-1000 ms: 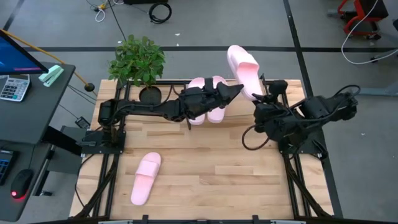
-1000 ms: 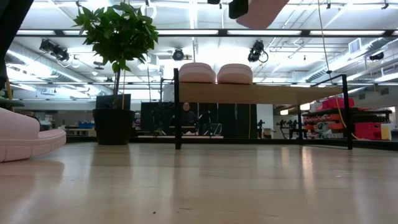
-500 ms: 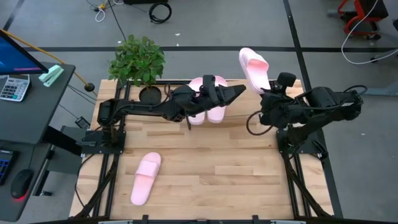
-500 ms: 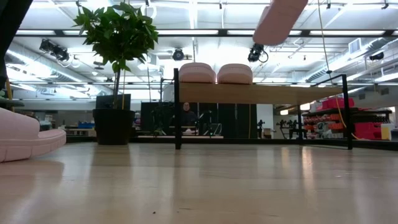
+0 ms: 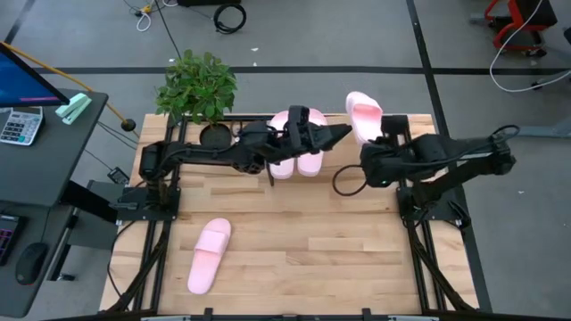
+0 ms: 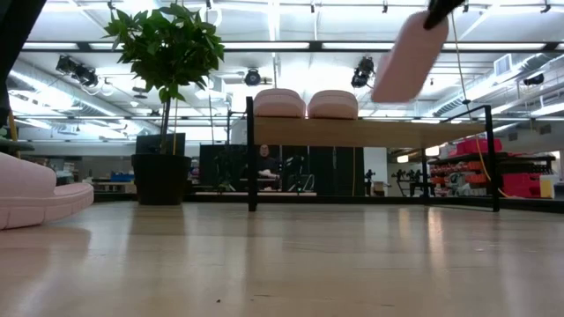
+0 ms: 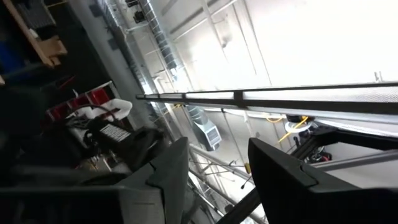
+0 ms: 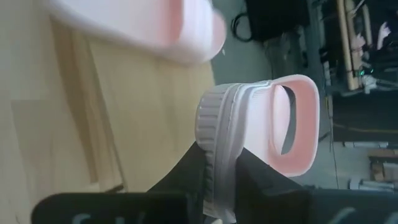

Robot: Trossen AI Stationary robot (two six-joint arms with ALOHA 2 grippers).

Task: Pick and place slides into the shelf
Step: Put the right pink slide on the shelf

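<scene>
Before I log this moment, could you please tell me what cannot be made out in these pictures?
- Shelf: in the high view both arms cover most of its board.
- Two slides on the shelf: the low view shows only their rounded ends above the board's edge.
- Slide on the table: cut off by the low view's edge.
- Left gripper: the left wrist view shows ceiling, red bins and dark equipment, not the table below.

This looks like a big robot lab or workshop, with a wood table [image 5: 294,241] in a black frame on a grey floor marked with dark lines, long ceiling lights [image 6: 264,46], red bins [image 6: 480,145] at the back, loose cables [image 5: 228,15], and a desk with a calculator [image 5: 20,125]
</scene>
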